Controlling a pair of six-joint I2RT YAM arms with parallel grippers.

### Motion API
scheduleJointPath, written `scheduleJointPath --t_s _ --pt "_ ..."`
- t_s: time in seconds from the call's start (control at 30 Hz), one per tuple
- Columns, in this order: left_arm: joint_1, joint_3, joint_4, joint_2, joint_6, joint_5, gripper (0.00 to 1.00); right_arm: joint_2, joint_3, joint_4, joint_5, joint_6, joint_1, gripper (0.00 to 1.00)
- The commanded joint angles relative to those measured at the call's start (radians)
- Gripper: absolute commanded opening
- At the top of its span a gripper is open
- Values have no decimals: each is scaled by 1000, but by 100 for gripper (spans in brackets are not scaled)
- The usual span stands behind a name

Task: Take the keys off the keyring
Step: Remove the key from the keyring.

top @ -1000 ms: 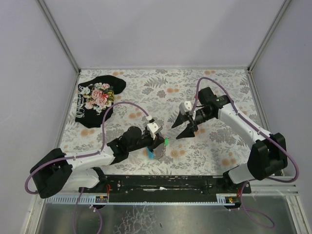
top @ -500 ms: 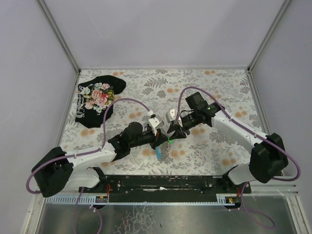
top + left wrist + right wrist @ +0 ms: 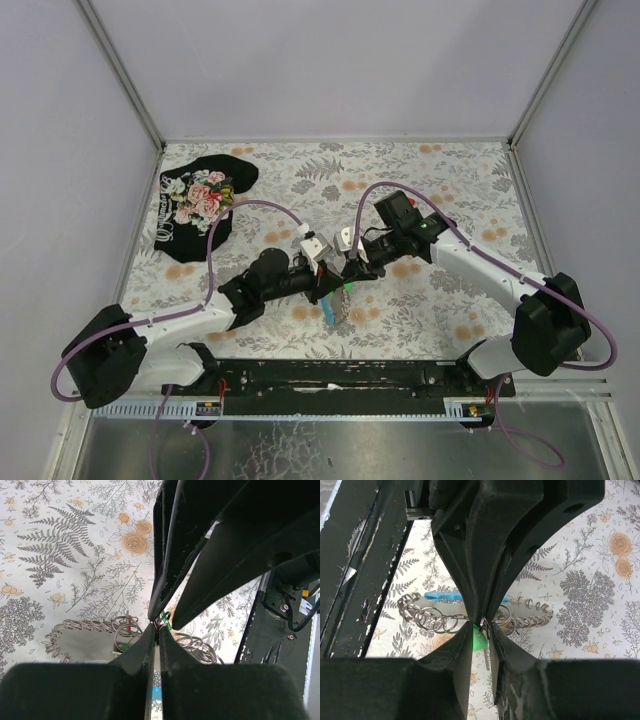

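At the centre of the worktop (image 3: pixel 450 190), both tools stand tip to tip. Left tool (image 3: pixel 156 632): fingers pressed together, pinching the keyring (image 3: pixel 437 620) at its cluster of rings. Right tool (image 3: pixel 481 630): fingers narrowly apart, one on each side of the green key (image 3: pixel 479 641) head; whether they clamp it cannot be told. The keyring's coiled chain (image 3: pixel 535 617) spreads to both sides of the tips. Its light-blue fob (image 3: pixel 442 596) sits just beside them, toward the arm bases.
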Motion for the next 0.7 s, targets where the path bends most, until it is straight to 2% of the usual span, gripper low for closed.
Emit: scheduleJointPath --t_s 0.0,0.27,0.53,0.63,0.67 --pt "11 2 52 -37 -18 25 0 -17 15 18 19 6 17 24" --pt "14 -9 40 -53 -18 37 0 -22 29 14 32 4 32 12" --pt "19 -15 26 -60 -16 48 0 -28 43 -2 15 8 33 11" --pt "19 -13 27 -60 -19 60 0 -28 44 -3 9 6 38 0" --pt "19 -15 29 -60 -20 67 0 -28 42 -3 8 7 40 0"
